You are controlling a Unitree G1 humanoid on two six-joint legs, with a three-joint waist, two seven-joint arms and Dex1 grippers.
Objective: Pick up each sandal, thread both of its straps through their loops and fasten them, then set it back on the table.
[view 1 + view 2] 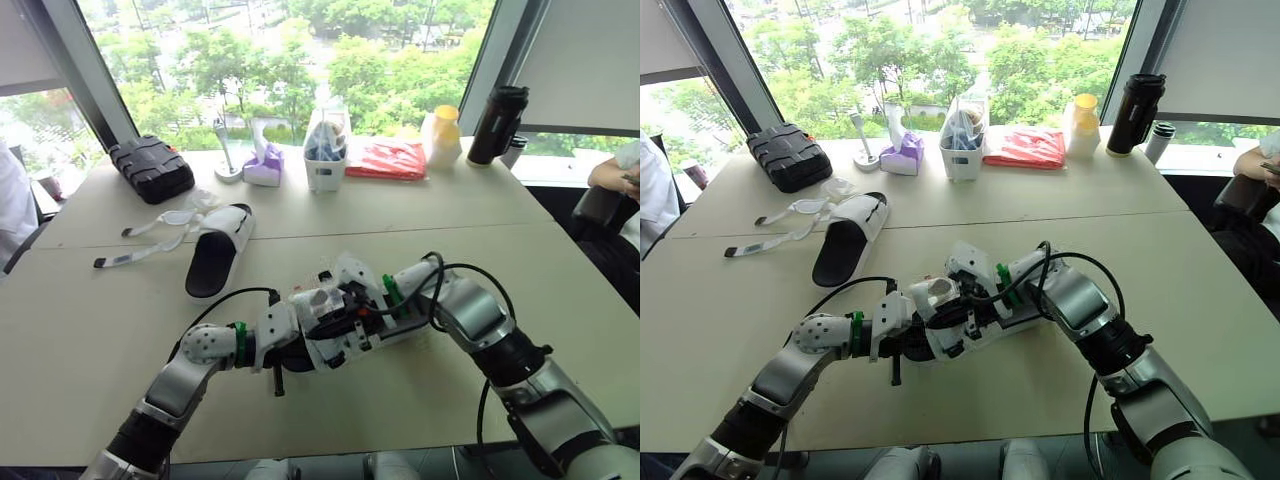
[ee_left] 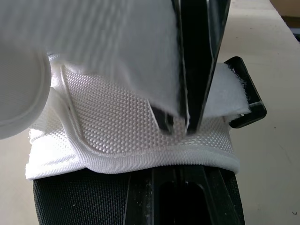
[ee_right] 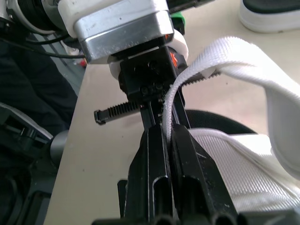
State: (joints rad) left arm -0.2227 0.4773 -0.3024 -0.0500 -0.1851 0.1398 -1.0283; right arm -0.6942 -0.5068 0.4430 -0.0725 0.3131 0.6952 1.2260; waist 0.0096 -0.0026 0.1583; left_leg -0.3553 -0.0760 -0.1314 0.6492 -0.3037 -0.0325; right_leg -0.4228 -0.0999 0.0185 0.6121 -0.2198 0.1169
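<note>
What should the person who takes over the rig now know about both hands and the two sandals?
Right hand: shut on the white strap of the held sandal.
Left hand: at the same sandal; its grip cannot be read.
Held sandal: between both hands, near the table's front edge. The strap lies by the black loop, not yet fastened.
Other sandal: on the table, far left, loose straps spread out.
Left to do: fasten both sandals and set them down.

White mesh sandal, black sole; strap white, seemingly ribbed.
</note>
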